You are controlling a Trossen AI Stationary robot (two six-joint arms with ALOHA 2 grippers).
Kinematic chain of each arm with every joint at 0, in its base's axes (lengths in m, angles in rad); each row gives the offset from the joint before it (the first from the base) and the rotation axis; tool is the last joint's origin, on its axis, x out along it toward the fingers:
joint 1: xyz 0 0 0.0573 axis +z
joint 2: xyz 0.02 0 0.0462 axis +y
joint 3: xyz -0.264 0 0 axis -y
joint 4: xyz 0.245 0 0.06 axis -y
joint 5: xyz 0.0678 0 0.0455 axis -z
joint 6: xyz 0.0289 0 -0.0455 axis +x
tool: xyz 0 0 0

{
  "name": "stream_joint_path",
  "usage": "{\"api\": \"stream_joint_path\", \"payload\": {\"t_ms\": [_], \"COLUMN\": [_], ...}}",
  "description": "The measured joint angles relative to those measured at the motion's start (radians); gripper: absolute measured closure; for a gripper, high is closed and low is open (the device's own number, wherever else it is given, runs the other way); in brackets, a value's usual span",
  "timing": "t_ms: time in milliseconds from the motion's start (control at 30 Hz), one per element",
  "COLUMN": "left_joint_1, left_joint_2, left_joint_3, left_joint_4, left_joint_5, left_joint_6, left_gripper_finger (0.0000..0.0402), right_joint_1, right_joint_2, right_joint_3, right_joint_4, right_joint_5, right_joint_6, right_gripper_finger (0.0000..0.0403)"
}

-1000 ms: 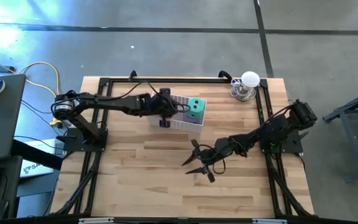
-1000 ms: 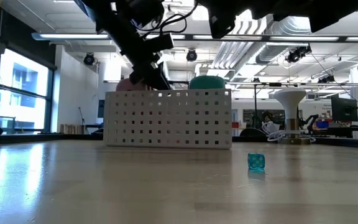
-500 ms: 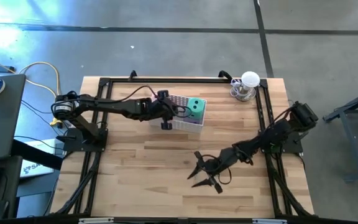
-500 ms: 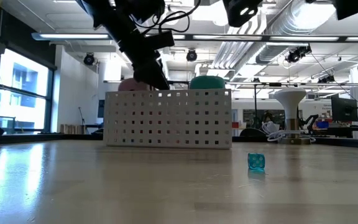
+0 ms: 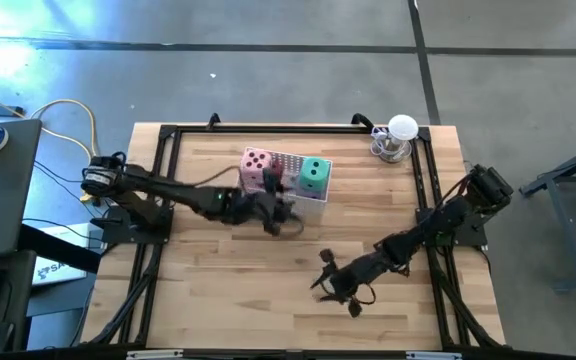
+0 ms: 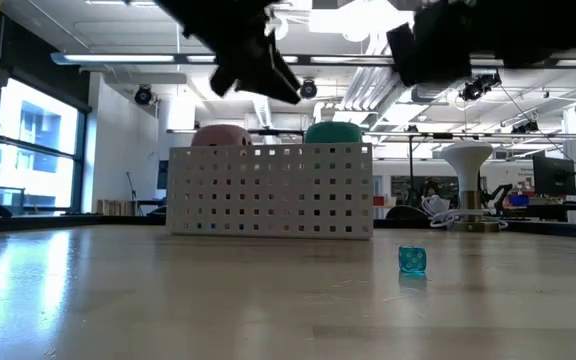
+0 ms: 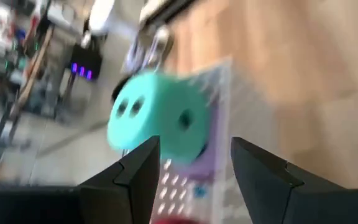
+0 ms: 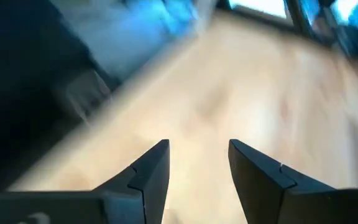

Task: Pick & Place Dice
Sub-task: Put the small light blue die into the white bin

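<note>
Clearly left end effector (image 7: 194, 180) open, empty.

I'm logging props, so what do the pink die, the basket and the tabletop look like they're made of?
Pink die: probably soft matte foam, judging by its rounded top. Basket: likely white plastic, walls perforated with square holes. Tabletop: wooden planks with a slight sheen.

Both my arms are dark, near-black, built of slim jointed segments on black frame rails. The left arm (image 5: 183, 195) carries a silver-ringed joint at its base, left of frame, with thin black cables looping along it. The right arm (image 5: 438, 225) looks alike. My wrist views show matte black, angular fingers (image 7: 135, 177).
</note>
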State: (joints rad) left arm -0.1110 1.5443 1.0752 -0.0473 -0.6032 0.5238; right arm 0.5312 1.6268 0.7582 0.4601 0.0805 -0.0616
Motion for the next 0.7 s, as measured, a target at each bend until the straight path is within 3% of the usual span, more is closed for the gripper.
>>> {"api": "stream_joint_path", "payload": {"t_ms": [100, 233, 700], "left_joint_1": [-0.074, -0.159, -0.355], "left_joint_2": [-0.002, -0.002, -0.002], "left_joint_3": [0.0, 0.0, 0.0], "left_joint_4": [0.004, -0.013, -0.116], "left_joint_5": [-0.001, -0.004, -0.004], "left_joint_6": [-0.005, -0.09, -0.346], "left_gripper_finger": [0.0214, 0.0214, 0.0214], "right_joint_1": [-0.001, -0.002, 0.045], "right_joint_2": [0.0, 0.0, 0.053], "right_joint_3": [0.0, -0.002, -0.002], "right_joint_4": [-0.197, -0.397, -0.408], "right_joint_5": [0.128, 0.149, 0.172], "right_joint_6": [0.077, 0.264, 0.413], "right_gripper_finger": [0.0247, 0.0247, 0.0247]}}
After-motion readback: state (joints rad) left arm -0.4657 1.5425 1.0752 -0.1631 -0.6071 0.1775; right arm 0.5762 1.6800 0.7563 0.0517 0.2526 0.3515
